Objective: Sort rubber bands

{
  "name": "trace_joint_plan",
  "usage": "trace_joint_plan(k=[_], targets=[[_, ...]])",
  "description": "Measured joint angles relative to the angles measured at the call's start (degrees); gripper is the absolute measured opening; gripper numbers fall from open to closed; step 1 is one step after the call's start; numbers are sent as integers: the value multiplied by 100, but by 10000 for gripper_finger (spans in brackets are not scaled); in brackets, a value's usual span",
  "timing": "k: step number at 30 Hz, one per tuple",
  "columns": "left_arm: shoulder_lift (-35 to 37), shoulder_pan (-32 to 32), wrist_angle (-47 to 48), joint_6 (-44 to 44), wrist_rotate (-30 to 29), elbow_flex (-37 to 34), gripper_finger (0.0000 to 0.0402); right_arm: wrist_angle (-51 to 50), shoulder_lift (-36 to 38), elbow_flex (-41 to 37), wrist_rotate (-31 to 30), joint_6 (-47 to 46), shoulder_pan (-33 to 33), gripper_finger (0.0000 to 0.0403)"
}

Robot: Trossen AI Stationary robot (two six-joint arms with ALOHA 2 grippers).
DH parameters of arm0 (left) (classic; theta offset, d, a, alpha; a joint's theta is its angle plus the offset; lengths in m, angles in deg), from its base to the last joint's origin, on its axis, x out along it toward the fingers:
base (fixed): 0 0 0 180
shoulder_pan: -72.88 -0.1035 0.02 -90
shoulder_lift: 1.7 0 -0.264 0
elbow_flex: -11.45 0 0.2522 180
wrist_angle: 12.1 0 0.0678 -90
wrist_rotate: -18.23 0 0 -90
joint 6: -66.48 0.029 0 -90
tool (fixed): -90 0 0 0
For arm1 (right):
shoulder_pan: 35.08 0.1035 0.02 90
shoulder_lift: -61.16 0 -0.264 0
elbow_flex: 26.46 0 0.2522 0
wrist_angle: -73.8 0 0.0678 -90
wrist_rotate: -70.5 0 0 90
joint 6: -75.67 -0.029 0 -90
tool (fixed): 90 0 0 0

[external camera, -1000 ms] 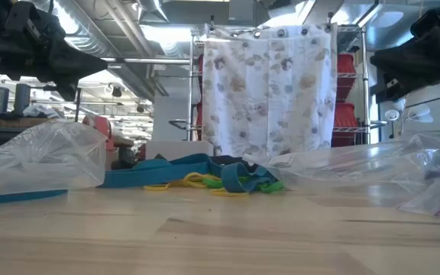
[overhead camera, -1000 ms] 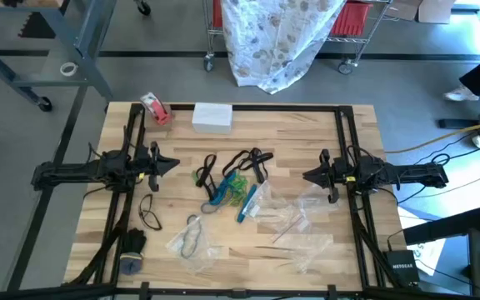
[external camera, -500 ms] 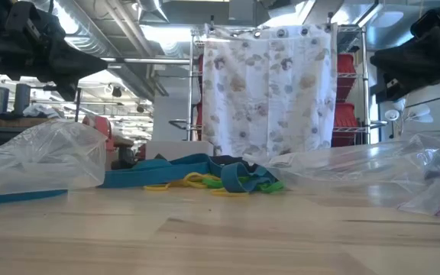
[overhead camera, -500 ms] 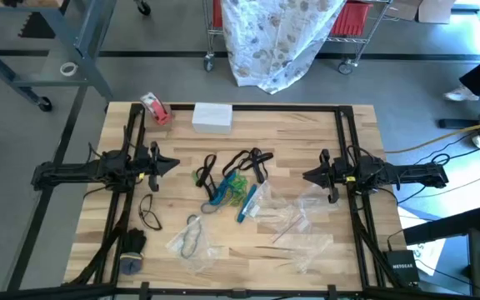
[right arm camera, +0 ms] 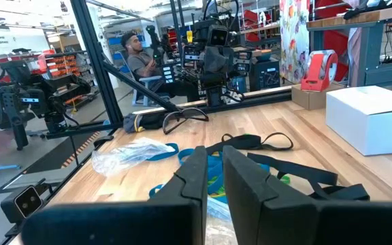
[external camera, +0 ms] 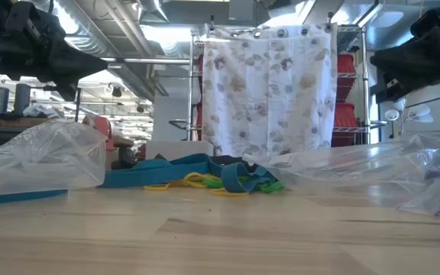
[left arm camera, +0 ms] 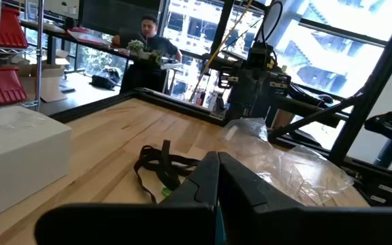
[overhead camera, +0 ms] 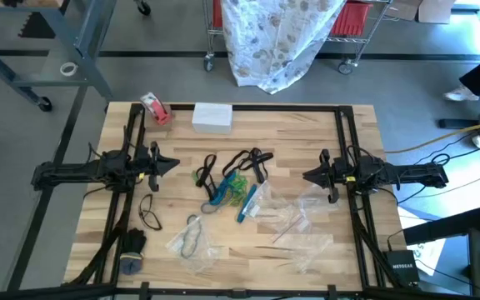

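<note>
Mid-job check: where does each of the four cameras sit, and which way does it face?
High: overhead, facing down; both arms flank the tangled coloured rubber bands.
Low: tabletop height, facing the room; arms dark above.
Left wrist: faces across the table past the shut left gripper.
Right wrist: faces back past the right gripper, slightly parted.
Shared: both wrist views show the white cardboard box.

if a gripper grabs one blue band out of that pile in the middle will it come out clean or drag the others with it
Probably drags some: the blue band lies tangled with green and black ones in the pile. It looks thin and floppy, looped and heaped in the pile, so it would likely dangle and stretch rather than hold shape. Seemingly light, too.
</note>
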Motion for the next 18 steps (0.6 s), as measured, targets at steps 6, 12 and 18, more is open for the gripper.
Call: trace_joint_plan(k=[6,12,18], targets=[[-2,0,-2,113,0,0,0,1,1,-1,0,0,0,40],[0,-1,0,71,0,0,0,-1,1,0,0,0,1,40],[-2,-1,-1,74,-1,0,0,-1,1,1,0,0,0,40]])
